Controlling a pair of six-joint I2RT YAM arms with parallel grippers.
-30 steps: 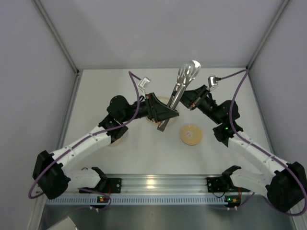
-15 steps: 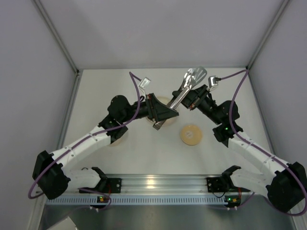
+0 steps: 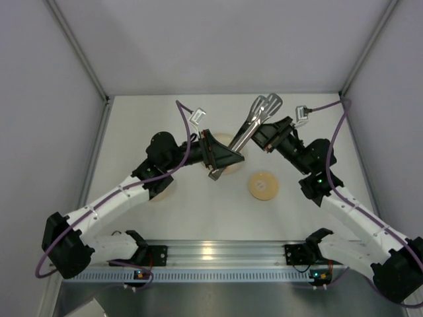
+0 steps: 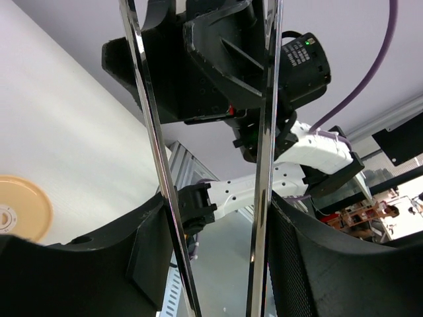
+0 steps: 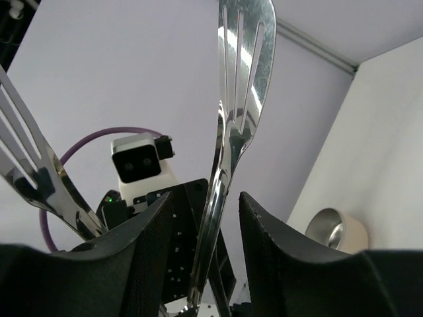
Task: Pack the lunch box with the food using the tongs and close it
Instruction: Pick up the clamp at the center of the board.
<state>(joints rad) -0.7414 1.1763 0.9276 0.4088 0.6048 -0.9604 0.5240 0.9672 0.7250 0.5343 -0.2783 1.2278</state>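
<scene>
The silvery tongs (image 3: 248,129) slant up over the middle of the table, spoon ends high at the back. My left gripper (image 3: 227,158) is shut on them near the joined end; both tong arms (image 4: 153,165) press against the insides of my fingers (image 4: 310,264). My right gripper (image 3: 258,134) stands open beside the upper half. One tong arm (image 5: 228,152) runs between its fingers (image 5: 155,238) and touches neither. The tan lid (image 3: 264,185) lies flat on the table. A shiny steel pot, the lunch box (image 5: 328,228), shows low in the right wrist view. The food is out of view.
A cream round rim (image 3: 228,139) peeks out under my left gripper, and another cream shape (image 3: 162,190) lies under the left forearm. Grey walls close the table (image 3: 310,132) on three sides. The aluminium rail (image 3: 218,251) with both arm bases runs along the near edge.
My right gripper has let go of the tongs and opened. The tongs have tilted further right. My left gripper has closed in on the tong arms.
</scene>
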